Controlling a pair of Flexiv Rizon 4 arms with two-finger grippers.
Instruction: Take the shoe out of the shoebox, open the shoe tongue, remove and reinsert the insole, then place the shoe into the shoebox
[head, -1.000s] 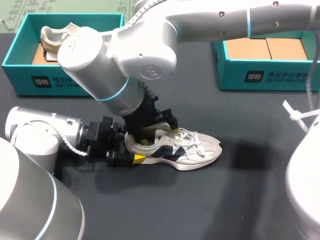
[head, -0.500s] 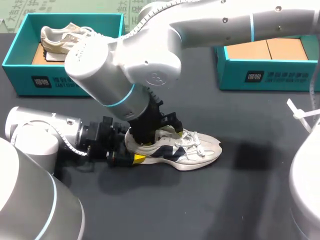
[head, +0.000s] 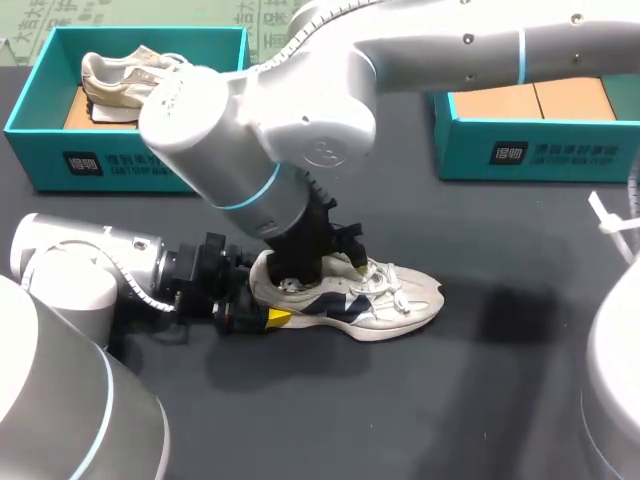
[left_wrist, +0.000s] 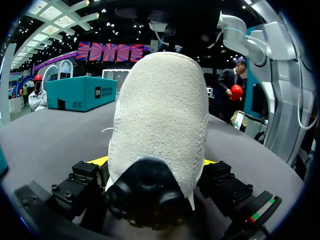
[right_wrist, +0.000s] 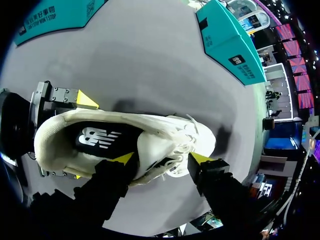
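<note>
We recorded that our right arm (head: 270, 130) shifted rightward over the shoe (head: 395, 303), carrying the right gripper (right_wrist: 162, 159) from the heel towards the laces (head: 383, 282).

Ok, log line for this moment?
shoe: on table | left claw: shut on heel | right claw: open, one finger inside shoe | insole: in
</note>
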